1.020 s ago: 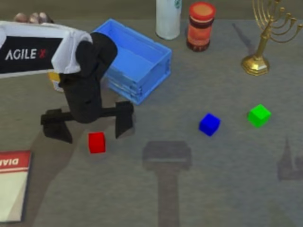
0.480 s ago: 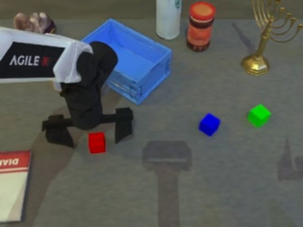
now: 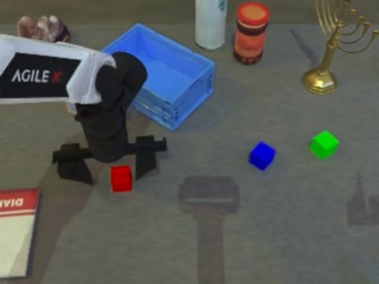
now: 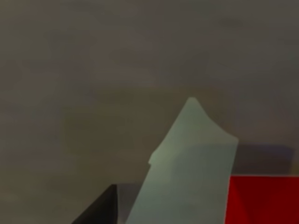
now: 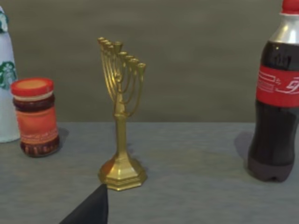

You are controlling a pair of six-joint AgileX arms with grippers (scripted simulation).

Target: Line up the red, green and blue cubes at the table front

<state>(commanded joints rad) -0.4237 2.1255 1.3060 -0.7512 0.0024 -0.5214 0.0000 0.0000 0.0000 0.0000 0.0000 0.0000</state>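
Observation:
The red cube (image 3: 121,178) sits on the table (image 3: 284,236) at the front left, between the two black fingers of my left gripper (image 3: 109,164). That gripper is open, with a gap on each side of the cube. In the left wrist view the red cube (image 4: 264,200) shows at the edge, beside a dark fingertip (image 4: 100,212). Right of the middle lies the blue cube (image 3: 262,155), and the green cube (image 3: 324,144) lies farther right. My right arm is out of the top view; only a dark tip of its gripper (image 5: 91,210) shows in the right wrist view.
A blue slatted crate (image 3: 177,106) stands just behind the left gripper. At the back are a white bottle (image 3: 211,22), an orange jar (image 3: 251,32) and a gold candelabrum (image 3: 323,77). A booklet (image 3: 15,231) lies at the front left. A cola bottle (image 5: 278,98) shows in the right wrist view.
The left gripper has dropped around the red cube, and its finger on the crate side has moved in toward the cube. The cubes have not moved.

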